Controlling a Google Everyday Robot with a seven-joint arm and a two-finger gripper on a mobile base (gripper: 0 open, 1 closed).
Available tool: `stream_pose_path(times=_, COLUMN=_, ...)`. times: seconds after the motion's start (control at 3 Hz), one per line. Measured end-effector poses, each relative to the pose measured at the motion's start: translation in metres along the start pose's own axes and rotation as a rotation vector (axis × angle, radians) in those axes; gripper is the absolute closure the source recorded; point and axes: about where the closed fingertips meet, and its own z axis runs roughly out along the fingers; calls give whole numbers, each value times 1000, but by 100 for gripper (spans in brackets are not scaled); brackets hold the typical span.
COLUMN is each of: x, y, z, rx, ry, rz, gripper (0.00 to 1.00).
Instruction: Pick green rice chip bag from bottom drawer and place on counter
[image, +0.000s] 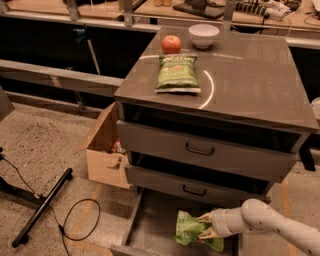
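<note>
Your gripper (204, 226) is at bottom drawer (152, 225), arm reaching in from right. Fingers (203, 218) clamp middle of green rice chip bag (189, 231), so grasp is closed on bag. Bag is at open drawer, toward its right side; you cannot tell whether it rests on floor or hangs above it. Counter (250, 75) above holds olive bag (177, 74), apple (171, 44) and white bowl (203, 35). Cardboard box (102, 157) stands on ground just left of cabinet.
</note>
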Motion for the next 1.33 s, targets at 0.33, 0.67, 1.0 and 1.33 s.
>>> stream_pose_path(times=0.33, x=-22, y=-12, z=-54, rx=43, ry=-24, rz=3, gripper=100)
stream_pose_path(times=0.67, x=-47, y=-27, z=-101, rx=49, ry=-87, rz=7, gripper=100)
stream_pose_path(times=1.0, x=-57, y=-12, z=-102, rx=-13, ry=-128, rz=6, gripper=100)
stream_pose_path(times=1.33, x=-57, y=-12, z=-102, rx=-13, ry=-128, rz=6, gripper=100)
